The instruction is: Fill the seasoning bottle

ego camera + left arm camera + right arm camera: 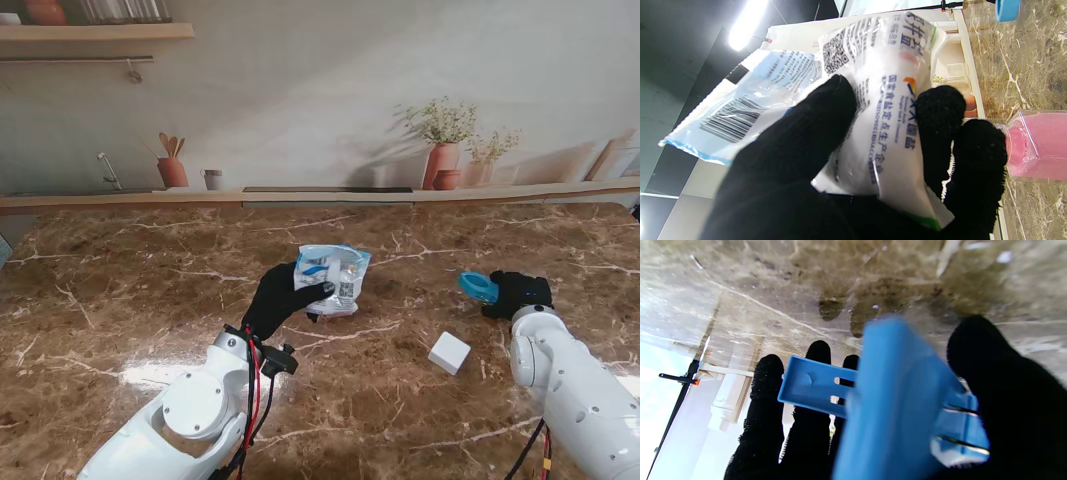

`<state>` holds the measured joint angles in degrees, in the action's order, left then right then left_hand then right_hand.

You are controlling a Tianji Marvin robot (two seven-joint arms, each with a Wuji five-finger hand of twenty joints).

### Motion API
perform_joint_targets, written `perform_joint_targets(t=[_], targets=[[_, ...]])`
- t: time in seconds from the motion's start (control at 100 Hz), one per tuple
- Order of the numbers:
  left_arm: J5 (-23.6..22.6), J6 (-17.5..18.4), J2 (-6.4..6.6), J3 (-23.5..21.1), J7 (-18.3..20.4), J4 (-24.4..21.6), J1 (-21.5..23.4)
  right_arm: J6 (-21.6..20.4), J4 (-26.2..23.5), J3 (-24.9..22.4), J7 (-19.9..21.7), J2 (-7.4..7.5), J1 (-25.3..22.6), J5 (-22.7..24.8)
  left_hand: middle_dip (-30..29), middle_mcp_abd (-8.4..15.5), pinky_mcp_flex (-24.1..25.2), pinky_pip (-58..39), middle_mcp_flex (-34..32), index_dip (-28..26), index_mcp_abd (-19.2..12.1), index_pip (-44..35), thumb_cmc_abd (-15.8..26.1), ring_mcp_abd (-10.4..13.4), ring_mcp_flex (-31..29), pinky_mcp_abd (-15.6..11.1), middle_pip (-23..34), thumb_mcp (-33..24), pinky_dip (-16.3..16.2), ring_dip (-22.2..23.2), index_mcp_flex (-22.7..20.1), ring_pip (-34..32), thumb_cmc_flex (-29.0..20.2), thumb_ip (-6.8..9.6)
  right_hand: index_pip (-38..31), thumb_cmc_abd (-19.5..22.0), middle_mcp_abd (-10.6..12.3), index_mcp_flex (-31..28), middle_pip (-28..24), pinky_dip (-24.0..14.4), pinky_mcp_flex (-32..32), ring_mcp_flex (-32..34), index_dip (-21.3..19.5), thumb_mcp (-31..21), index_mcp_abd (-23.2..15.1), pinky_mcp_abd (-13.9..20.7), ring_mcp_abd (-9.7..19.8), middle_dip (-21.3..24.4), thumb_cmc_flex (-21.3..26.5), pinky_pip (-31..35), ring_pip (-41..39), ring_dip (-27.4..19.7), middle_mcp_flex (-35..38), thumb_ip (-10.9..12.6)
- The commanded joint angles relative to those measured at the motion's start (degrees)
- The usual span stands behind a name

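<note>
Seasoning bottle [1037,146] on brown marble table [120,300], left hand [283,300] fingers clutching salt bag [335,278], right hand [520,293] holding blue bag clip

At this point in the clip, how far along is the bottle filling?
Done: the blue plastic bag clip is off, held in the right robot hand. In hand: the left robot hand grips the white-and-blue salt bag beside the clear bottle of pink seasoning. Left: pouring and recapping.
</note>
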<state>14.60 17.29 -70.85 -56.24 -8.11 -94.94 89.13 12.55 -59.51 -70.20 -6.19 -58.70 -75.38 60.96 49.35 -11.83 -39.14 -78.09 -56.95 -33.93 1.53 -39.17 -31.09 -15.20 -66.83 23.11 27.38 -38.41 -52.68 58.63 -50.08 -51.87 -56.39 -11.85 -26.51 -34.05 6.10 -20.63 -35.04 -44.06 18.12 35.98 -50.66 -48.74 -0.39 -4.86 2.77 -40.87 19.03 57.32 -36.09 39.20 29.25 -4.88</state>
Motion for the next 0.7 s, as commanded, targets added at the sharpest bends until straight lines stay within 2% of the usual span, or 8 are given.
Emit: perform_joint_targets(t=[0.0,0.03,0.1,0.22,0.37,0.51,0.69], targets=[[-0.2,-0.4,-0.10,0.1,-0.2,-0.5,0.2,-0.3,-0.1,0.0,1.3,-0.17,-0.3,-0.6,2.3,5.2,-0.4,-2.4,-5.6,-5.6,-5.8,-15.0,7.5,4.1,-1.5,0.5,7.3,-9.1,-1.6,0.9,-10.9,-0.9,-8.9,1.65,2.4,1.5,-1.1,3.2,1.5,-0.5,-1.6,-3.3,0.4,8.7,2.2,0.6,-0.3,1.8,-2.8,-1.7,1.5,-1.0,-3.8,2.5],[-0.2,-0.5,-0.11,0.1,-0.2,-0.5,0.2,-0.6,-0.2,-0.1,1.3,-0.17,-0.3,-0.6,2.3,5.2,-0.4,-2.4,-5.6,-5.6,-5.8,-15.0,7.5,4.1,-1.5,0.5,7.3,-9.1,-1.6,0.9,-10.9,-0.9,-8.9,1.66,3.9,0.0,-1.5,4.3,2.7,-0.4,-2.1,-4.6,0.6,7.9,2.9,0.6,-0.4,2.8,-5.6,-2.8,3.0,-1.9,-5.5,4.0],[-0.2,-0.6,-0.14,0.1,-0.3,-0.4,0.1,-1.2,-1.2,-0.8,1.9,-0.22,-0.8,-0.8,2.3,5.2,-0.3,-2.4,-5.6,-5.6,-5.8,-15.0,7.5,4.1,-1.5,0.5,7.3,-9.1,-1.6,0.9,-10.9,-0.8,-9.0,1.68,8.2,-2.9,-2.8,7.0,6.6,0.0,-4.3,-8.4,1.4,3.2,4.7,0.5,-1.2,6.4,-9.6,-6.1,8.0,-5.4,-9.5,4.0],[-0.1,-0.7,-0.17,0.2,-0.3,-0.4,0.0,-2.0,-5.4,-3.6,3.2,-0.41,-3.2,-0.5,2.3,5.2,-0.2,-2.4,-5.6,-5.5,-5.7,-15.0,7.4,4.1,-1.4,0.4,7.3,-9.0,-1.7,1.0,-10.9,-0.8,-9.0,1.68,12.1,-1.7,-4.5,9.3,13.0,1.2,-8.3,-14.2,2.2,1.5,5.8,0.0,-2.6,11.7,-12.8,-12.2,16.3,-11.4,-13.6,4.0],[0.0,-0.7,-0.15,0.4,0.0,-0.3,-0.3,-2.8,-15.5,-8.8,1.7,-1.35,-8.7,0.5,2.3,5.0,-0.1,-2.4,-5.6,-5.5,-5.6,-14.9,7.4,3.9,-1.4,0.5,7.2,-8.9,-1.8,1.0,-10.9,-0.8,-9.0,1.69,12.8,-0.7,-4.6,8.7,13.9,1.2,-10.1,-16.0,2.5,1.5,5.4,0.4,-2.7,12.6,-13.5,-14.5,18.3,-12.8,-13.2,3.9],[0.1,-0.9,-0.31,0.8,-0.3,-0.4,-0.6,-4.0,-27.3,-12.2,-1.5,-2.83,-15.0,-1.0,2.3,4.9,-0.2,-2.4,-5.6,-5.5,-5.5,-14.9,7.4,3.9,-1.4,0.5,7.2,-8.9,-1.8,1.0,-10.9,-0.8,-9.0,1.67,12.6,-1.0,-3.9,5.7,13.9,0.0,-8.7,-12.9,3.1,1.7,4.5,0.6,-2.5,12.7,-12.8,-14.3,17.1,-12.4,-8.4,3.7],[0.4,-1.5,-0.44,1.4,-0.3,-0.4,-1.1,-7.5,-39.8,-12.7,-6.2,-4.66,-22.4,-6.3,2.2,4.7,0.0,-2.3,-5.5,-5.4,-5.1,-14.6,7.6,3.7,-1.2,0.6,7.1,-8.8,-1.8,1.0,-10.8,-0.6,-9.2,1.72,12.3,-1.1,-4.0,0.5,13.5,-3.0,-2.1,-2.4,5.3,2.3,4.6,-0.6,-3.1,11.8,-12.2,-9.8,12.3,-9.3,-0.1,3.4]])
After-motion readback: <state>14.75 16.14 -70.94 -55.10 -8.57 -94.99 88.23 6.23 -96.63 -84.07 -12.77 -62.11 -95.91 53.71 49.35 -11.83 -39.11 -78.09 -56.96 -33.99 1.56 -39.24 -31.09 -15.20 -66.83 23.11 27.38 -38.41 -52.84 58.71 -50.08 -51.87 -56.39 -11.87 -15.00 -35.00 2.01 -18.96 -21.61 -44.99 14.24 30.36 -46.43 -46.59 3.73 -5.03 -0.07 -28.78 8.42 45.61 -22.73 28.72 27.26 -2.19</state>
